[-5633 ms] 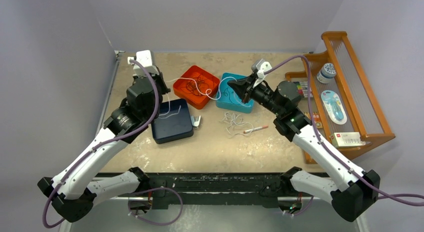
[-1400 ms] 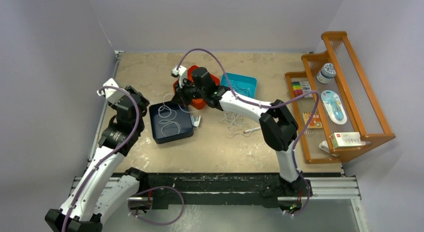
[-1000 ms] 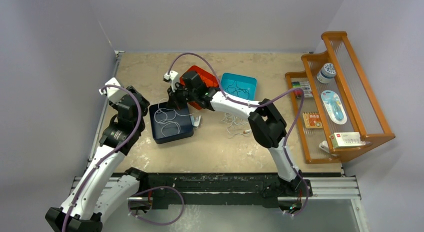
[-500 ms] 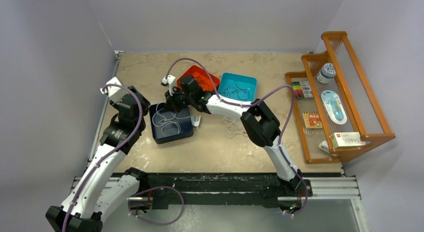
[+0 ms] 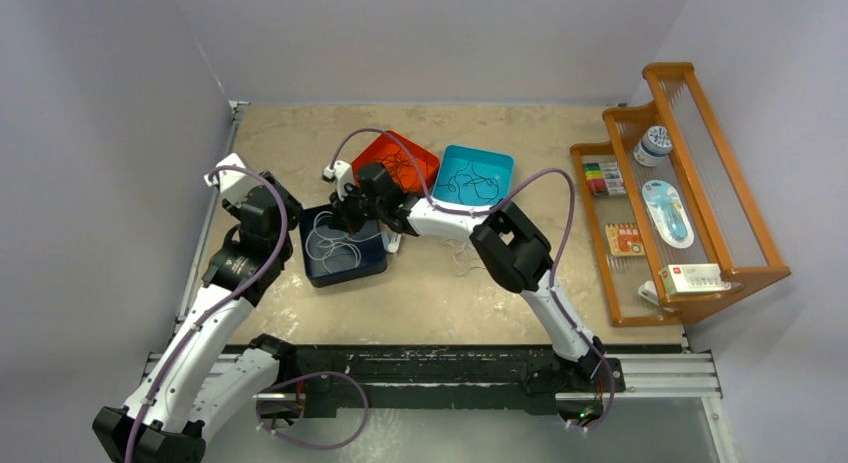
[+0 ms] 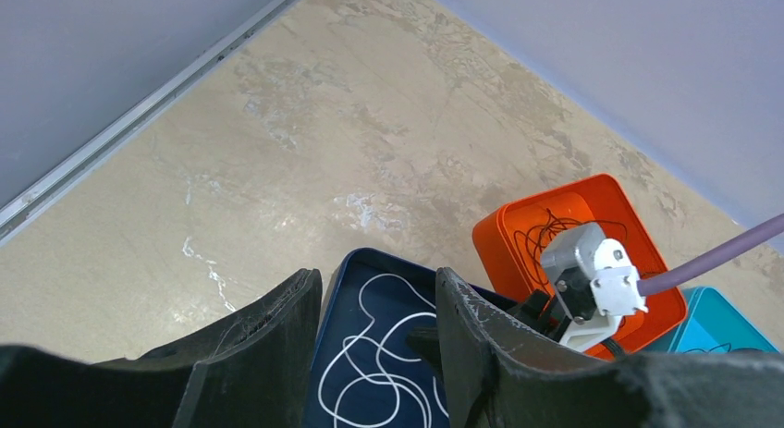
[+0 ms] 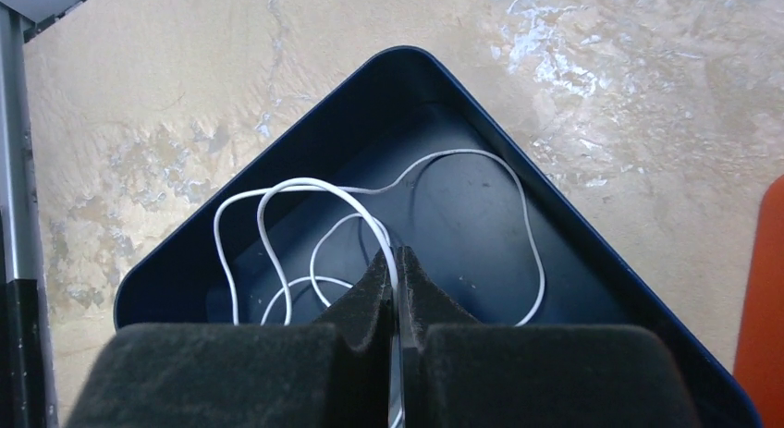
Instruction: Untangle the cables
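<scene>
A thin white cable (image 5: 335, 245) lies in loose loops inside a dark blue tray (image 5: 370, 270). My right gripper (image 7: 397, 258) is shut on the white cable (image 7: 277, 189) and hangs low over the blue tray (image 7: 592, 252); it shows in the top view (image 5: 345, 215) over the tray's far side. Thin dark cables sit in an orange tray (image 5: 400, 163) and a teal tray (image 5: 478, 176). A whitish loose bundle (image 5: 462, 253) lies on the table, partly hidden by the right arm. My left gripper (image 6: 377, 294) is open and empty, above the blue tray's left side (image 6: 337, 303).
A wooden rack (image 5: 700, 183) with small packaged items stands at the right edge. A small white clip (image 5: 394, 244) lies beside the blue tray. The right arm stretches across the table's middle. Grey walls close in the left and back.
My right gripper has carried the white cable from the orange and teal trays leftward and down into the blue tray. My left arm drew back to the left and now holds still.
</scene>
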`<state>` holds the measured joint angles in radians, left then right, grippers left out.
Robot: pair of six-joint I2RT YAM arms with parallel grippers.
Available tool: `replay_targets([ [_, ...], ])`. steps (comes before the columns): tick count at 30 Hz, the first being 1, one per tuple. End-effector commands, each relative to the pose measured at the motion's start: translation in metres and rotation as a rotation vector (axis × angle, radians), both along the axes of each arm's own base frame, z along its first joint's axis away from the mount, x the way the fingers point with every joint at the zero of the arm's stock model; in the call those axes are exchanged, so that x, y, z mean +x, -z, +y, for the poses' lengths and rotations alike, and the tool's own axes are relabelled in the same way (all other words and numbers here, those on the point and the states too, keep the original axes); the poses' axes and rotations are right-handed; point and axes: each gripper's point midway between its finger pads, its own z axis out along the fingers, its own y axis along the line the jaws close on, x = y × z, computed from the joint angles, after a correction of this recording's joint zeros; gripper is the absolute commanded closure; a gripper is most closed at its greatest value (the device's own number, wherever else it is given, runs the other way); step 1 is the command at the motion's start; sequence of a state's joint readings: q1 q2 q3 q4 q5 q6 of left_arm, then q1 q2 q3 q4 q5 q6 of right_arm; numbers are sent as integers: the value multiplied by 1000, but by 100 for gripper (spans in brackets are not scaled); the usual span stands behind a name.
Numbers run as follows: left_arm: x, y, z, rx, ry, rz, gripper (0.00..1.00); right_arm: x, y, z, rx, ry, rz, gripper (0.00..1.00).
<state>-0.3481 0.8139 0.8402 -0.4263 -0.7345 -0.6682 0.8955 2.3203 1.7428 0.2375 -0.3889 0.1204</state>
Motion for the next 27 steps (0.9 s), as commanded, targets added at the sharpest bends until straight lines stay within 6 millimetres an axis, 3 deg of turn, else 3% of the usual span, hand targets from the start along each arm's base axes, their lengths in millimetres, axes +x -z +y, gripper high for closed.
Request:
replay_targets([
  [1, 3, -9, 0, -5, 3, -39, 52, 4, -30, 16, 60, 10, -46, 100],
  [6, 4, -9, -1, -7, 8, -41, 52, 5, -26, 15, 23, 47, -59, 100],
  [13, 4, -6, -1, -3, 8, -37, 52, 17, -33, -11, -74, 139, -138, 100],
  [27, 2, -9, 2, -3, -1, -49, 52, 27, -79, -21, -78, 200, -239, 100],
])
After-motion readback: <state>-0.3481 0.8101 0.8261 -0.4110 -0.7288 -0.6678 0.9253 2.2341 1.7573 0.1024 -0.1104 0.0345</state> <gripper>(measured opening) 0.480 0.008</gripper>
